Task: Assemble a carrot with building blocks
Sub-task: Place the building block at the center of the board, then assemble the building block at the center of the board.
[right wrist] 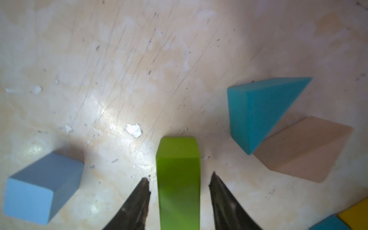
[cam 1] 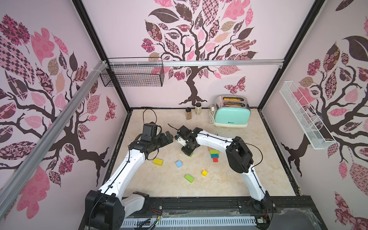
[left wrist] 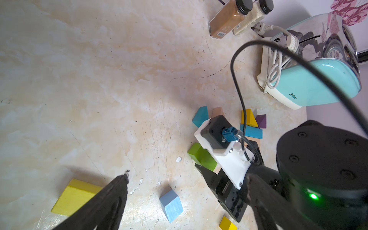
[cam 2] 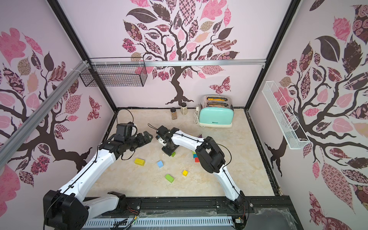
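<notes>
Resting on the marbled table (cam 1: 249, 169), a green brick (right wrist: 178, 179) lies lengthwise between the fingers of the right gripper (right wrist: 179, 178). Its jaws stand apart, with a sliver of tabletop showing on either side of the brick (no contact that I can make out). Just beside it a teal wedge (right wrist: 256, 111) stands against a bare wood block (right wrist: 304, 151), and a light blue cube (right wrist: 37, 189) sits on the other side. Nearer the front, well apart from one another, lie a yellow brick (cam 1: 158, 161), a yellow cube (cam 1: 204, 172) and a second green brick (cam 1: 189, 178). The left gripper (cam 1: 168, 138) hangs above the table, jaws wide and empty. A mint toaster (cam 1: 231, 117) stands at the back wall.
</notes>
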Controlling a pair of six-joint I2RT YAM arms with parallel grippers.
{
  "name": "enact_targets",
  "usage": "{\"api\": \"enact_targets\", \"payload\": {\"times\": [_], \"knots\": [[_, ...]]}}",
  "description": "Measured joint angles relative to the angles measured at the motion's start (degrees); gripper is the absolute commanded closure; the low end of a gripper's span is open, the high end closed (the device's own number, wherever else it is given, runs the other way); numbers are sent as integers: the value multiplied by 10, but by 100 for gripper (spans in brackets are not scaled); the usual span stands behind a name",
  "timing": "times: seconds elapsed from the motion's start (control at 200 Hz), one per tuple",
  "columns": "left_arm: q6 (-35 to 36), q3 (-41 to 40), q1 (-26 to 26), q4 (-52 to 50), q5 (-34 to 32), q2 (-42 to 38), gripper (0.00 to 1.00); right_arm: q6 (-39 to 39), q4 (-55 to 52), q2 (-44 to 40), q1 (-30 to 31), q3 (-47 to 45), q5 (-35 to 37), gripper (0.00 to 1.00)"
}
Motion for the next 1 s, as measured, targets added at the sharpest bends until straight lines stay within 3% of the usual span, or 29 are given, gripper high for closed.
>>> {"api": "enact_targets", "payload": {"times": [0.2, 0.41, 0.535, 0.685, 1.0], "knots": [[-12, 0, 0, 5, 1, 7, 2, 14, 12, -12, 0, -22, 5, 29], [-23, 0, 2, -26, -3, -2, 2, 80, -7, -95, 0, -46, -13, 27], [-24, 5, 7, -57, -4, -19, 2, 131, -27, -127, 0, -37, -43, 38], [-38, 5, 11, -82, -6, -40, 2, 187, -40, -98, 1, -23, -103, 46], [-54, -8, 16, -130, -18, -55, 2, 270, -38, -15, 0, -14, -165, 48]]}}
